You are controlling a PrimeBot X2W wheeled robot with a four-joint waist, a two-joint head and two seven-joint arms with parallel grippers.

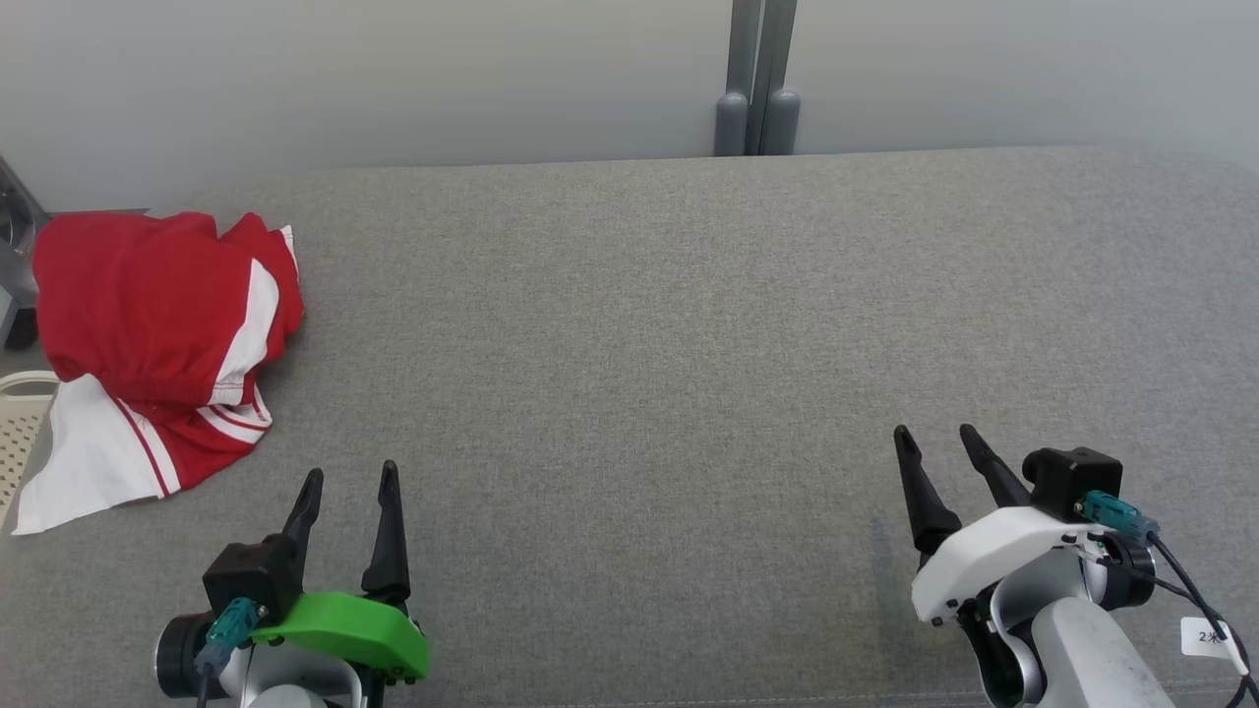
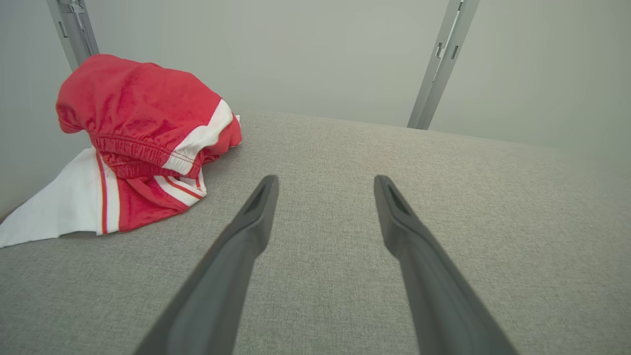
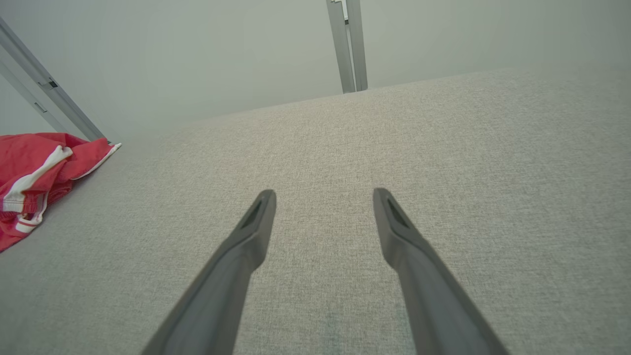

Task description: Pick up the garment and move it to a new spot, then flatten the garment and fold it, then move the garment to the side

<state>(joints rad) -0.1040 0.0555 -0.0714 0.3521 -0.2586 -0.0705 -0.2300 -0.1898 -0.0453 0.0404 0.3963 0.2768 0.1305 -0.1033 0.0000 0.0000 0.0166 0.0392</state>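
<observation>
garment [image 1: 157, 334] on surface's [image 1: 689, 344] far left

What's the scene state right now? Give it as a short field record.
garment: red and white, crumpled heap at the table's left edge
table: grey fabric top, garment lying on it
left tool: open, holding nothing, near the garment but apart from it
right tool: open, holding nothing, above bare table on the right
post: grey, behind the table's far edge
task stage: garment not yet picked up
</observation>
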